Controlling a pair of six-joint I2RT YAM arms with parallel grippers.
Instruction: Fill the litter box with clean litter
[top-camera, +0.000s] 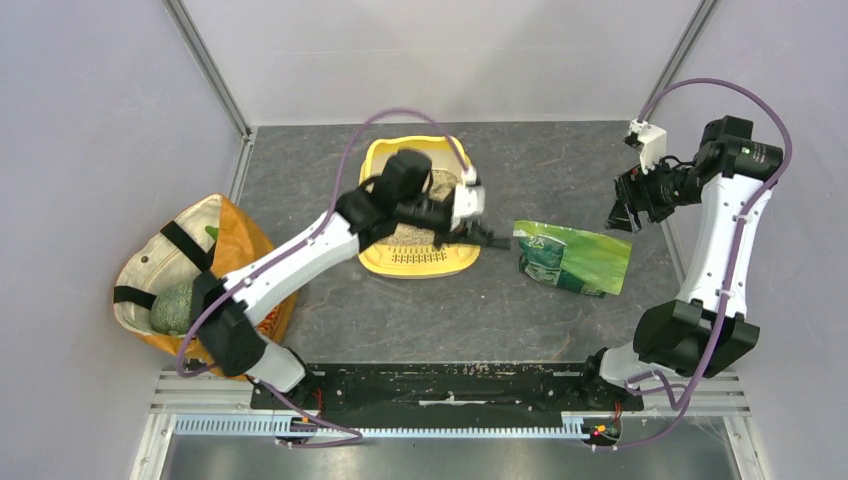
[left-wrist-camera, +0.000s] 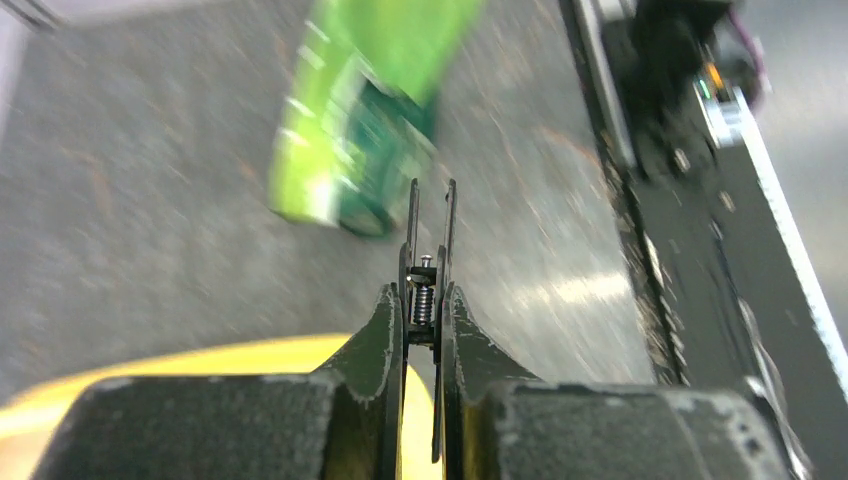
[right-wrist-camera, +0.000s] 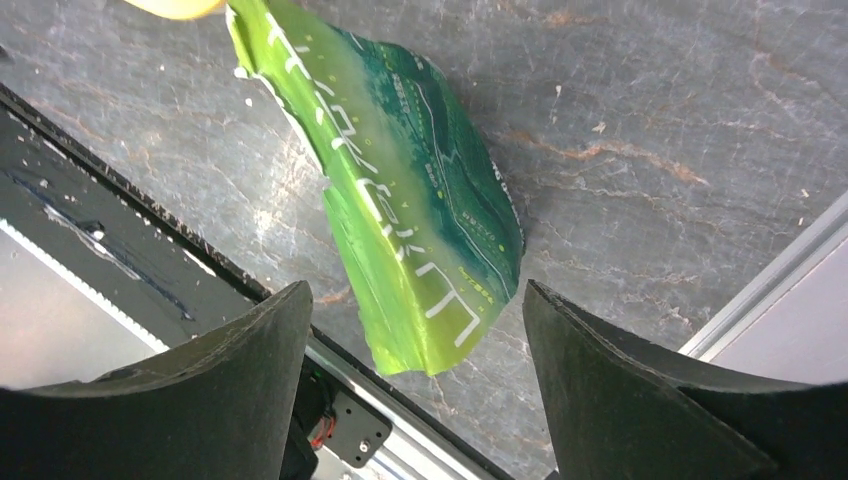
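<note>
Grey table bears litter box, green bag, tote.

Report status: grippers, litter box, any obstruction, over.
Left gripper shut, at near-right corner of litter box. Right gripper open, empty, over green bag. Some clean litter in box. Only left arm overhead.

Stretching the left arm out diagonally from its base toward the middle, elbow bent, wrist turned rightward. Pointing the left tool to the right, raised, and pressing its fingers almost together, with only a thin slit between them. Blurring across the left wrist view. Rising with the right arm from its base, folding at the elbow, forearm reaching back toward the left. Hanging the right tool raised, aiming down and leftward, with its fingers spread wide apart.
</note>
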